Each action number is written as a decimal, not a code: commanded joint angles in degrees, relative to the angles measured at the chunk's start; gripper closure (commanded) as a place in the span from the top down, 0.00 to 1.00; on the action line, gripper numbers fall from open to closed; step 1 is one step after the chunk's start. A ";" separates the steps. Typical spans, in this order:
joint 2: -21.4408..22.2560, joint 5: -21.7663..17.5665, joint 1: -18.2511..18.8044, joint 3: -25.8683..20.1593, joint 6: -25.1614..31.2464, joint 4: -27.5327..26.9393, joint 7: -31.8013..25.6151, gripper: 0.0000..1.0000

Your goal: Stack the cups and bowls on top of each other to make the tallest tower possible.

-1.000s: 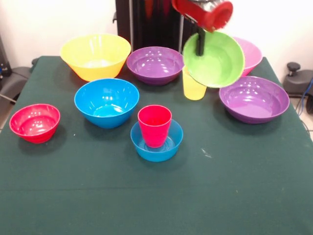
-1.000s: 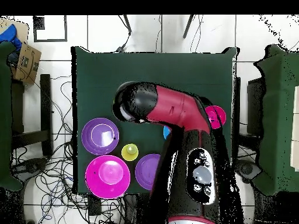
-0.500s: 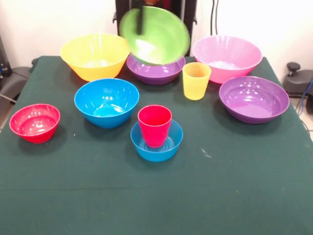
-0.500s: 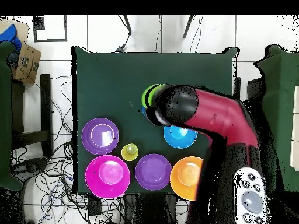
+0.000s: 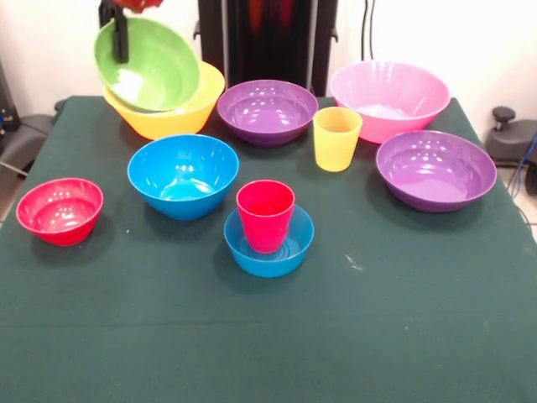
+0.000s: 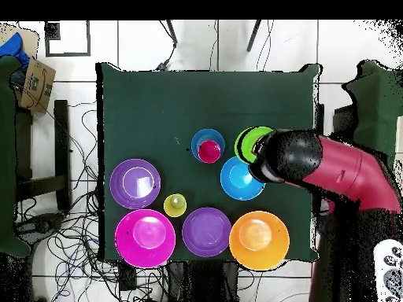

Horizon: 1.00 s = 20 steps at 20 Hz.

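Observation:
My gripper [image 5: 120, 40] is shut on the rim of the lime green bowl [image 5: 148, 64], one black finger showing inside it. The bowl hangs tilted in the air, and in the front view it overlaps the large yellow bowl [image 5: 172, 116]. From overhead, the green bowl [image 6: 249, 144] sticks out from under the arm [image 6: 315, 163], beside the small blue bowl [image 6: 206, 139]. The red cup [image 5: 265, 215] stands upright in the small blue bowl [image 5: 269, 248] at mid table. The yellow cup [image 5: 336, 138] stands alone further back.
A medium blue bowl [image 5: 183, 175], a small red bowl [image 5: 59, 210], two purple bowls [image 5: 267, 109] [image 5: 436, 170] and a large pink bowl [image 5: 388, 99] stand around the table. In the overhead view the arm hides the red bowl.
In the front view, the gripper has carried the green bowl from the right, across the back bowls, to the far left. The other pieces have not moved.

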<state>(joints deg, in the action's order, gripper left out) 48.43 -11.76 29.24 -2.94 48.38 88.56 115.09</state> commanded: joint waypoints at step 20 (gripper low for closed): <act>-3.68 -5.01 3.08 -15.91 -13.34 11.52 -9.42 0.00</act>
<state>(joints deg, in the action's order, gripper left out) 46.20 -11.86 32.21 -12.98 37.24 94.82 114.78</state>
